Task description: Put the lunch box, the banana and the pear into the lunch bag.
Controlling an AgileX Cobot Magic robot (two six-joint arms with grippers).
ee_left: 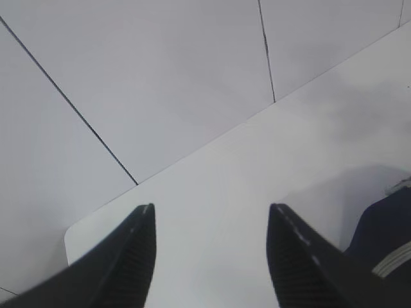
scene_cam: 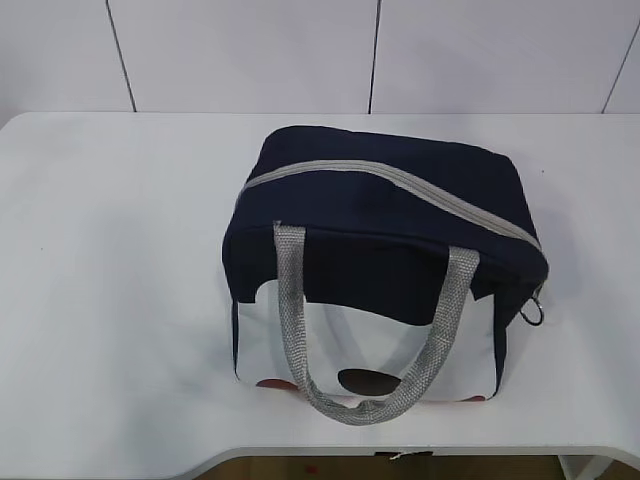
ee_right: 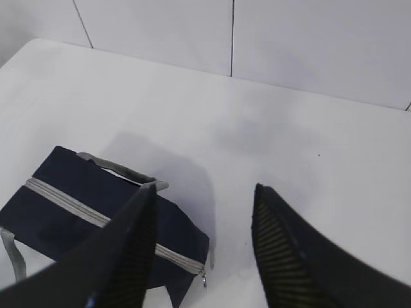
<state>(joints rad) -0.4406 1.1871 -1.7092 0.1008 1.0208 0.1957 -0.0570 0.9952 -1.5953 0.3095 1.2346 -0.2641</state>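
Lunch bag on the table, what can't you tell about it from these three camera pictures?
- Contents: the lunch bag has its zipper closed in the exterior view, so the inside is hidden.
- Left wrist view: only a corner shows, cut by the right edge.
- Right wrist view: the right gripper left finger covers part.

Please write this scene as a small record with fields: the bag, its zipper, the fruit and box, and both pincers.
lunch bag: on the white table, upright
zipper: looks closed along the top; ring pull hangs at the right end
handle: grey, drooping at the front
lunch box, banana, pear: not visible
left pincer: open, empty
right pincer: open, empty
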